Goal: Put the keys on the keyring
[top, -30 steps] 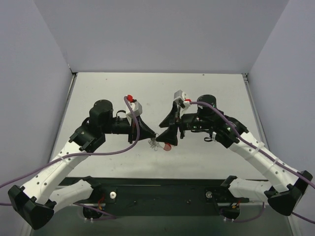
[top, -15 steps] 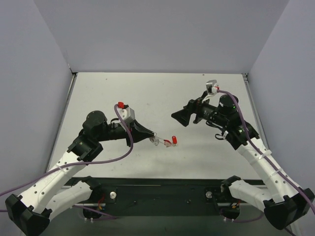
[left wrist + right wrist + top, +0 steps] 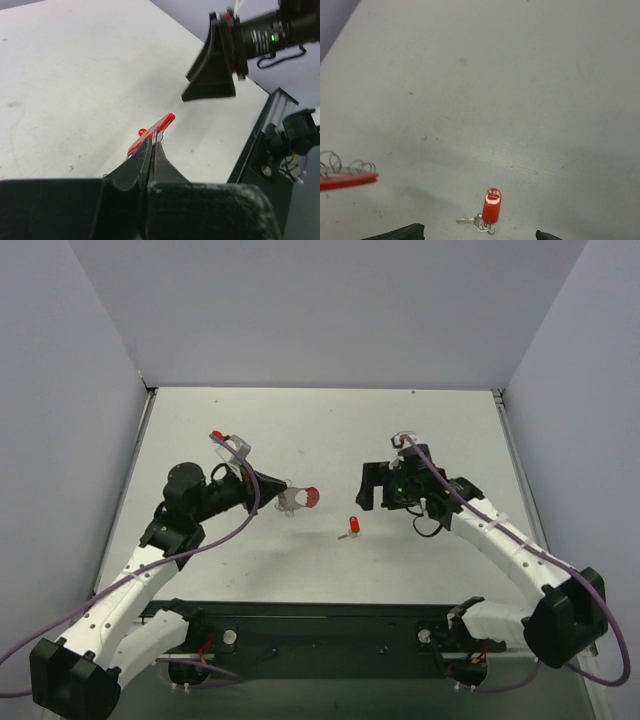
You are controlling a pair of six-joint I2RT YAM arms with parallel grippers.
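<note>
The key, a tiny silver key on a red plastic head, lies flat on the table between the arms. It also shows in the right wrist view. My left gripper is shut on the keyring, whose red band sticks out past the fingertips, held above the table up and left of the key. Its silver loops show at the left edge of the right wrist view. My right gripper is open and empty above the table, just right of the key, with only its fingertips in view.
The right gripper's black fingers hang ahead of the left wrist camera. The black base rail runs along the near table edge. Grey walls close in the left, right and back.
The left gripper has pulled back up and left with the keyring, away from the key. The key stays on the table. The right gripper has swung down and to the right.
</note>
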